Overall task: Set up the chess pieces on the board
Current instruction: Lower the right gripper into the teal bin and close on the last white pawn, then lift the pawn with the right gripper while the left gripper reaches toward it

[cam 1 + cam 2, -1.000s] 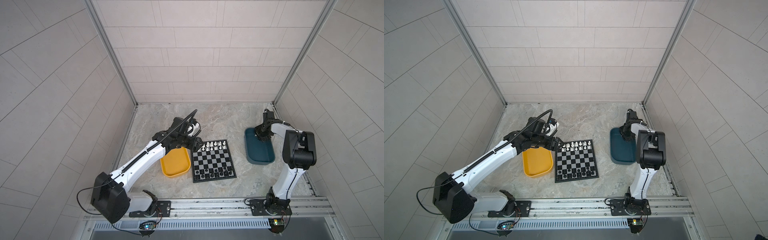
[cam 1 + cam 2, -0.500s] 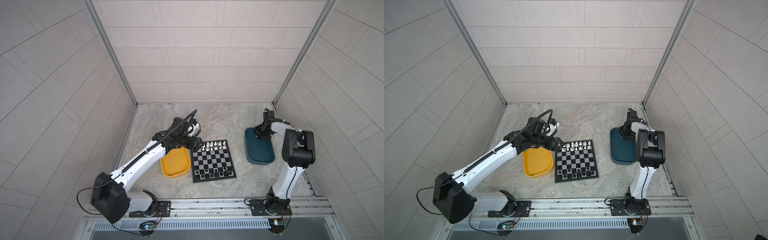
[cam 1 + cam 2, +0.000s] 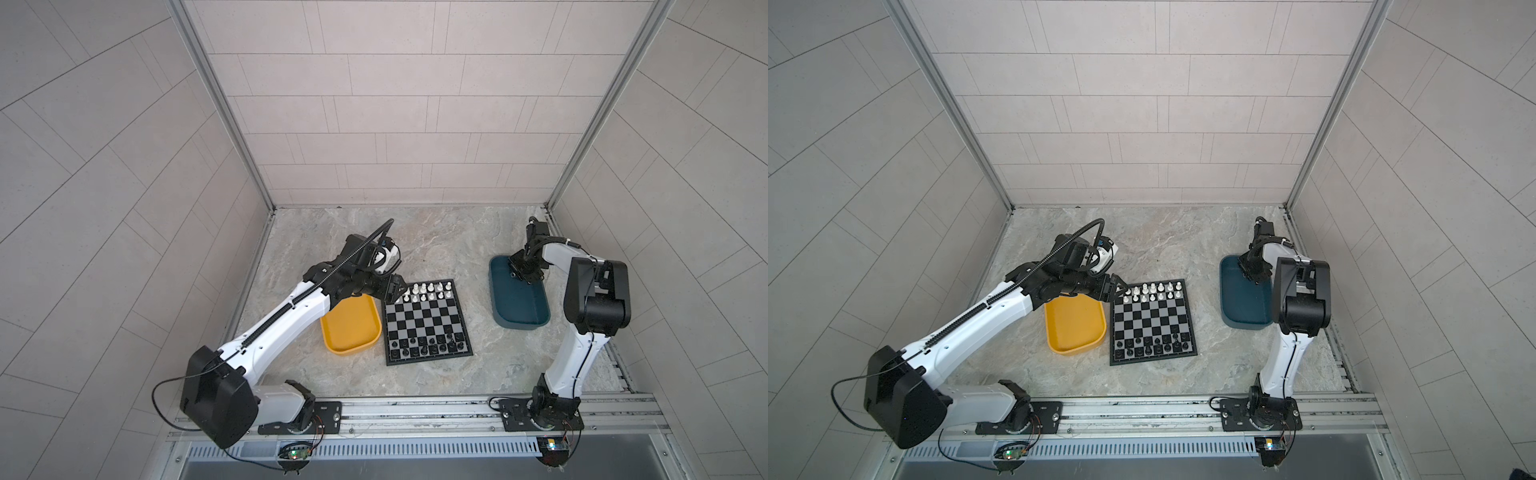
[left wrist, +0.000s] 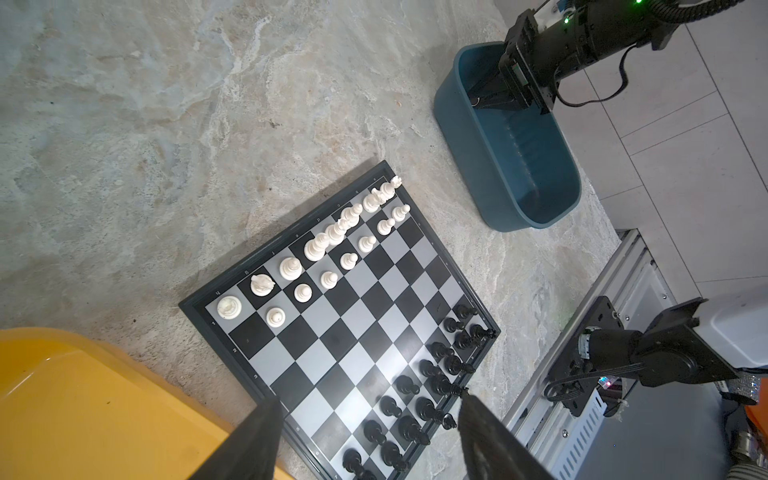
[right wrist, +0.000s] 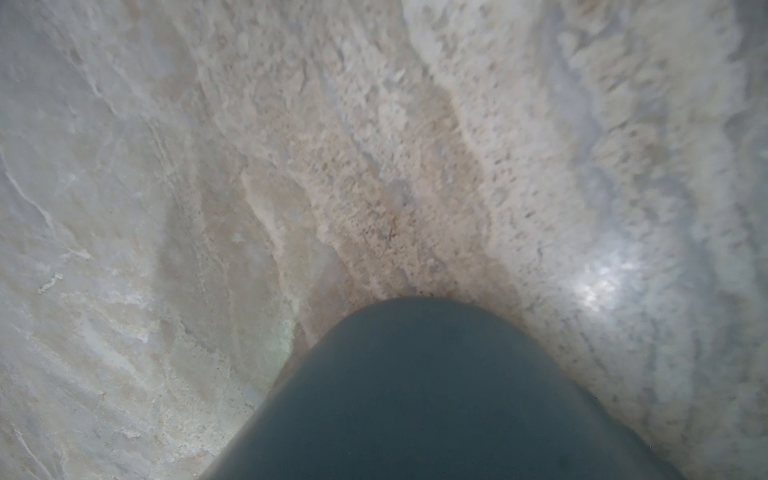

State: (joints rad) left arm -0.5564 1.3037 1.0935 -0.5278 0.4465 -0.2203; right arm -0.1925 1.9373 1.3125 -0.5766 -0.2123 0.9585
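A: Left pincer (image 3: 392, 289)?
B: Hangs above the far left corner of the small square chessboard of black and grey checks (image 3: 426, 322), just beside the far end of the shallow yellow plastic tray (image 3: 351, 328). Stands open, with both dark fingers (image 4: 255, 440) spread wide in the left wrist view and nothing gripped between them.
A: Right pincer (image 3: 524, 276)?
B: Points down into the far end of the deep dark blue plastic bin (image 3: 519, 309), well to the right of the chessboard. Cannot tell whether open, closed or gripping anything: tips sunk low inside the bin in both top views, and only blurred blue plastic and marble-patterned tabletop (image 5: 374, 145) in the right wrist view.
A: Tiny white plastic chessmen (image 3: 426, 291)?
B: Stand upright along the two far rows of the chessboard, taller figures at the edge, pawns just inside.
A: Tiny glossy black plastic chessmen (image 3: 428, 347)?
B: Stand along the two near rows, toward the metal rail (image 3: 415, 409) at the front, packed close together. Apart from both pincers.
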